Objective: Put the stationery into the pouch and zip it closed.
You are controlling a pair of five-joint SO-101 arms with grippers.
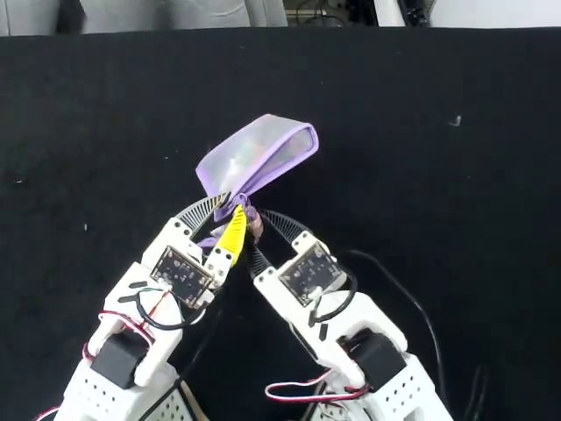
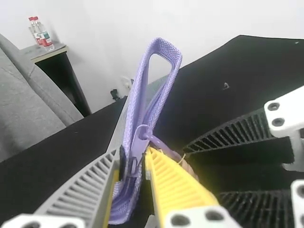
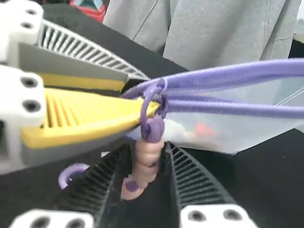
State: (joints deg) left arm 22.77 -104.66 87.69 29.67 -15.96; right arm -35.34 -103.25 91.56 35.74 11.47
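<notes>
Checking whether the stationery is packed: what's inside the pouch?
Through the translucent wall of the pouch, an orange-red blur shows inside. What it is, and anything deeper in, cannot be made out.

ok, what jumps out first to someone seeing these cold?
The purple pouch is held up over the middle of the black table, both grippers meeting at its near end. The left gripper, with its yellow finger, clamps the pouch end; the right gripper is closing on the zipper pull's cord.

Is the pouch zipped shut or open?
Open. The pouch gapes at its far end, and its two zipper tracks run apart from the slider beside the left pincer.
</notes>
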